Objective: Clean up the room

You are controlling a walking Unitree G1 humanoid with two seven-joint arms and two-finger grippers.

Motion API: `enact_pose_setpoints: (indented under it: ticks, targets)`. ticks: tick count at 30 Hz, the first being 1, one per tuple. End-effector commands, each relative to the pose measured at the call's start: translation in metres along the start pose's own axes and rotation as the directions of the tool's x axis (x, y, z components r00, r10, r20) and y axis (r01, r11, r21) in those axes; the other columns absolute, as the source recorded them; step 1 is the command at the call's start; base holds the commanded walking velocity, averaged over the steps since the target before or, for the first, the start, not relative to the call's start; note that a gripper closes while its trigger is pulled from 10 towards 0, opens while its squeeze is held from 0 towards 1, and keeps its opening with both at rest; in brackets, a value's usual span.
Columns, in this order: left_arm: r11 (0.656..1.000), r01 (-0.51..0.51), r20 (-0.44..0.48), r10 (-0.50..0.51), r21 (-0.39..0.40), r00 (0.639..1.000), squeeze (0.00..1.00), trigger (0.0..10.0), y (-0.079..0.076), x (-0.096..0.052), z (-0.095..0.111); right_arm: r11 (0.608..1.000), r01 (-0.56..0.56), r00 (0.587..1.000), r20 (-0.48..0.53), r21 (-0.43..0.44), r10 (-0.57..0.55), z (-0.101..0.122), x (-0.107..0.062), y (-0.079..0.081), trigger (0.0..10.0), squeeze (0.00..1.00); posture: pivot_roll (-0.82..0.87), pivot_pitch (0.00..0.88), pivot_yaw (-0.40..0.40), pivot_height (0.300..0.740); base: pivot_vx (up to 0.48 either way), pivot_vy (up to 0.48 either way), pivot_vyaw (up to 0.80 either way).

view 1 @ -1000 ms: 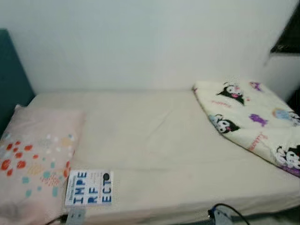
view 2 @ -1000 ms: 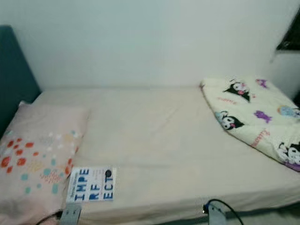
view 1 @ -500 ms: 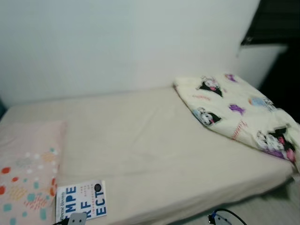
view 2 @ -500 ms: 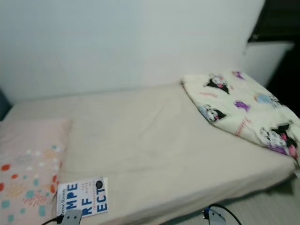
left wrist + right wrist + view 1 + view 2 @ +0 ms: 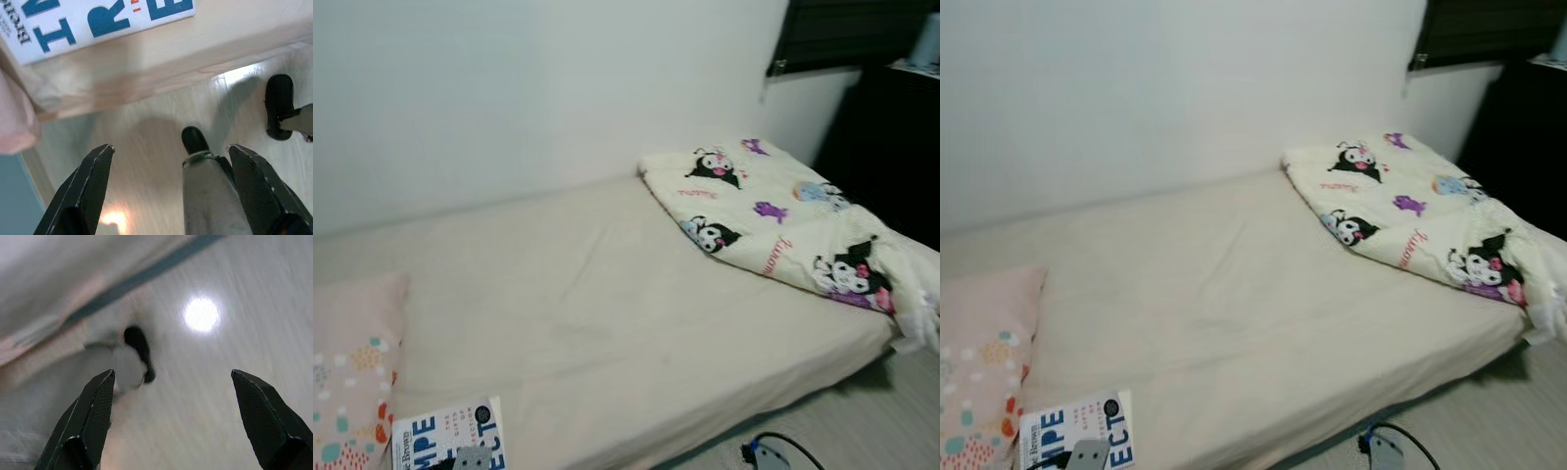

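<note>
A cream-sheeted bed (image 5: 607, 313) runs along a white wall. A white book with big blue letters (image 5: 450, 443) lies at the bed's front left corner, beside a pink dotted pillow (image 5: 347, 372). A folded cartoon-print blanket (image 5: 773, 215) rests on the bed's right end, one corner drooping over the edge. My left gripper (image 5: 170, 147) hangs open above the floor beside the bed, with the book (image 5: 98, 19) on the mattress edge beyond it. My right gripper (image 5: 173, 374) is open over blurred pale floor, holding nothing.
A dark cabinet (image 5: 891, 147) stands just past the bed's right end, under a dark window blind (image 5: 842, 29). Pale wood floor (image 5: 862, 431) lies in front of the bed. My own leg (image 5: 210, 196) and black feet (image 5: 194, 139) stand on the floor by the bed.
The camera has turned to the right, so the whole scene has shifted left: the teal headboard has left the picture and the blanket sits nearer the middle. Nothing on the bed has moved.
</note>
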State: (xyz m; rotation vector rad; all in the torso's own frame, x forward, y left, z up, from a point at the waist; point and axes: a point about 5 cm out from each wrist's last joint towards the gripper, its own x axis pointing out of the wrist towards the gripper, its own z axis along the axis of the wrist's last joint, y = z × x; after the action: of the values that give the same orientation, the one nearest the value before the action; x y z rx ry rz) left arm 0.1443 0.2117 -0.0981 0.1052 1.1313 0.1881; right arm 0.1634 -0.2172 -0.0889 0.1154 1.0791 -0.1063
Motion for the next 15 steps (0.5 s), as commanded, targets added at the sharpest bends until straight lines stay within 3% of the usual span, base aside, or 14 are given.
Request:
enact_pose_setpoints:
  ticks: [1, 8, 15]
  targets:
    - [0.999, -0.033, -0.025, 0.032, -0.02, 0.999, 0.0, 10.0, 0.009, 0.0, -0.004, 1.0, -0.015, 0.999, 0.05, -0.026, 0.016, 0.012, 0.001, 0.002, 10.0, 0.0, -0.18, 0.0, 0.006, 0.74, 0.0, -0.472, 0.0]
    - [0.994, -0.07, -0.055, 0.066, -0.08, 0.996, 0.0, 10.0, 0.017, 0.0, -0.005, 0.988, -0.027, 0.992, 0.119, -0.151, 0.045, 0.04, 0.001, 0.008, 10.0, 0.0, -0.16, 0.0, 0.003, 0.74, 0.0, -0.471, 0.0]
    - [0.993, -0.078, -0.084, 0.07, -0.093, 0.994, 0.0, 10.0, 0.019, -0.001, -0.011, 0.985, -0.04, 0.989, 0.135, -0.165, 0.063, 0.05, 0.002, 0.013, 10.0, 0.0, -0.16, 0.0, 0.004, 0.74, 0.0, -0.469, 0.75]
